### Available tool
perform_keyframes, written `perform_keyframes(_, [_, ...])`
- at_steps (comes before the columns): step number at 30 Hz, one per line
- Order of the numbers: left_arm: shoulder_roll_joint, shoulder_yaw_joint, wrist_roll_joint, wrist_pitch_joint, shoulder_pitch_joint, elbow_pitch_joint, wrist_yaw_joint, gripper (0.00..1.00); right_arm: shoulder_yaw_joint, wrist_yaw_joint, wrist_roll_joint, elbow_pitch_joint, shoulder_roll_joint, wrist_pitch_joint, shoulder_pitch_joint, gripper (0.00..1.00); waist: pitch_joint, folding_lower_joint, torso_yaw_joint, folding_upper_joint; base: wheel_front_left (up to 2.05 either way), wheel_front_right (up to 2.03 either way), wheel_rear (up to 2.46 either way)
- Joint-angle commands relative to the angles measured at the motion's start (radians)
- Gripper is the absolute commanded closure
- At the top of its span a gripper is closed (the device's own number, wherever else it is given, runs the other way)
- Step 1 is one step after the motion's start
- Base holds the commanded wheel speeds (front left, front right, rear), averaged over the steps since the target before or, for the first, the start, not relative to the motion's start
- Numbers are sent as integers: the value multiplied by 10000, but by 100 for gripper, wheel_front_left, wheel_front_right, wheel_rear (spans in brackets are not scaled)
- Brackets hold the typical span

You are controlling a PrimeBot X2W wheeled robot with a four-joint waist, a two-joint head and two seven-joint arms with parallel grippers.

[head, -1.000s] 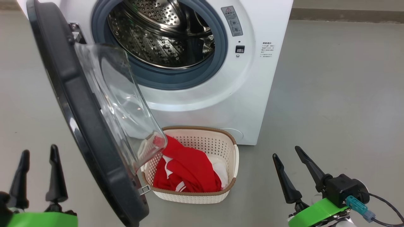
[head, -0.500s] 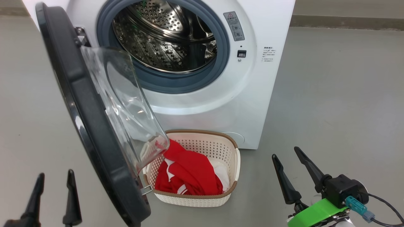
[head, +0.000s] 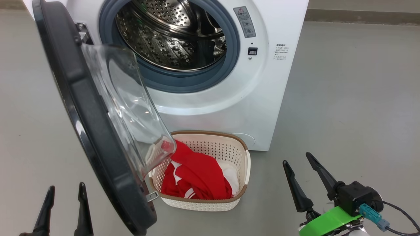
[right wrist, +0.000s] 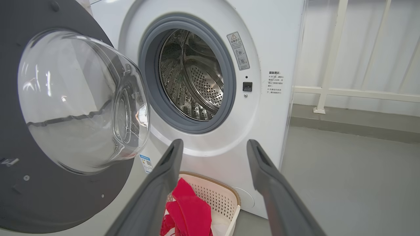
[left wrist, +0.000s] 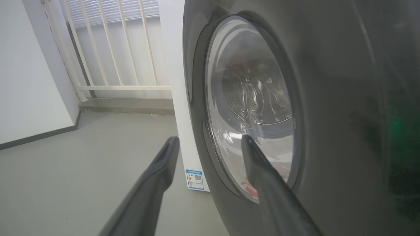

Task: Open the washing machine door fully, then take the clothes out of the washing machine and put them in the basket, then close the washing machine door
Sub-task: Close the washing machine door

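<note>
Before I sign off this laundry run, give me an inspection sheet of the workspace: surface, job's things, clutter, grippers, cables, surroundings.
Surface: grey floor, smooth.
Job's things: washing machine door swung open; drum shows bare steel where visible; red clothes lie in the basket, which stands on the floor before the washing machine.
Clutter: nothing seen.
Grippers: left gripper by the door's outer face, jaws open, empty; right gripper right of the basket, jaws open, empty.
Cables: dark cable with teal connector at the right wrist.
Surroundings: white railing, white wall.
</note>
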Motion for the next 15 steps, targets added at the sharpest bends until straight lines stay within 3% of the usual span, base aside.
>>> perform_keyframes(1, [86, 414, 123, -121, -284, -165, -55, 0, 214, 63, 45, -256, 7, -63, -288, 0, 7, 0, 4, 0, 0, 0, 0])
perform_keyframes(14, [-236, 592, 274, -121, -307, -121, -136, 0, 183, 63, 71, -262, 7, -63, -341, 0, 102, 0, 37, 0, 0, 0, 0])
perform_keyframes(15, [-264, 599, 241, -121, -333, -161, -176, 22, 180, 63, 66, -261, 7, -63, -347, 0, 109, 0, 44, 0, 0, 0, 0])
